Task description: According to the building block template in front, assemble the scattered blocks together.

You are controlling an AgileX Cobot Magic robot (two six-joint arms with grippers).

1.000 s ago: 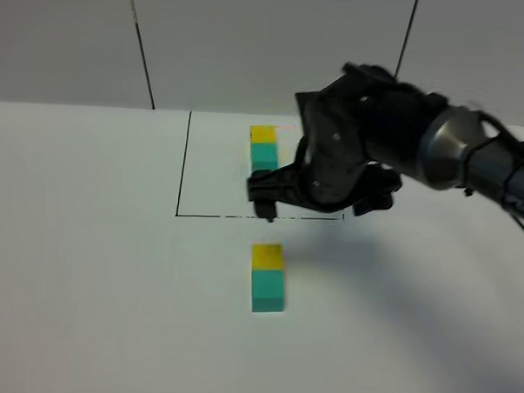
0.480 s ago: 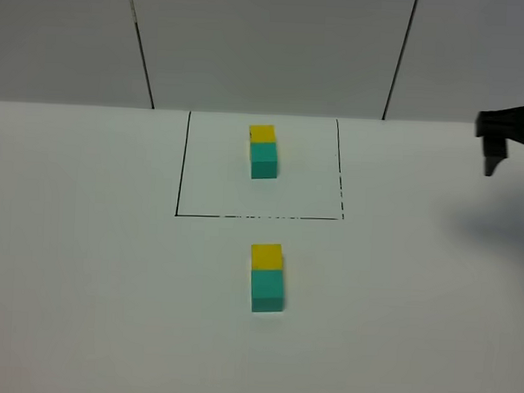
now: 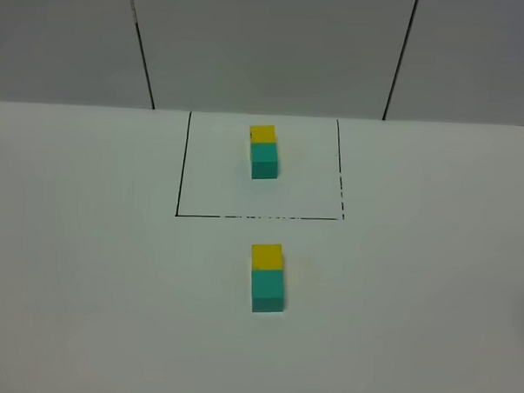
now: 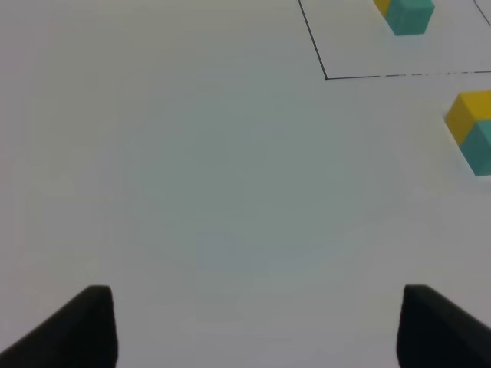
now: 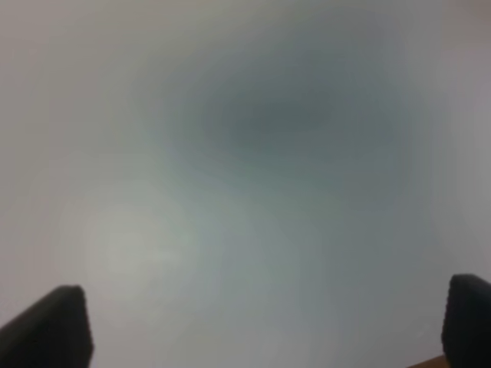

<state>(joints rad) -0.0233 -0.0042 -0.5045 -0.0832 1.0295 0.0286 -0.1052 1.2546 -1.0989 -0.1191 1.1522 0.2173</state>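
Note:
The building block template (image 3: 264, 150), a yellow cube joined to a teal one, sits at the back inside a thin black rectangle (image 3: 180, 193). In front of that frame lie the scattered blocks, a yellow cube (image 3: 266, 256) touching a teal cube (image 3: 267, 290) in one line. Neither arm shows in the exterior high view. In the left wrist view my left gripper (image 4: 257, 326) is open over bare table, with the template (image 4: 409, 15) and the yellow cube (image 4: 464, 116) far off to one side. My right gripper (image 5: 265, 330) is open above blurred, bare white surface.
The white table (image 3: 85, 267) ends at a grey panelled wall (image 3: 268, 49) behind the rectangle. A thin brown edge (image 5: 437, 362) shows at one corner of the right wrist view.
My right arm has pulled away from above the rectangle, swung right and left the exterior high view. Both pairs of cubes stay where they were.

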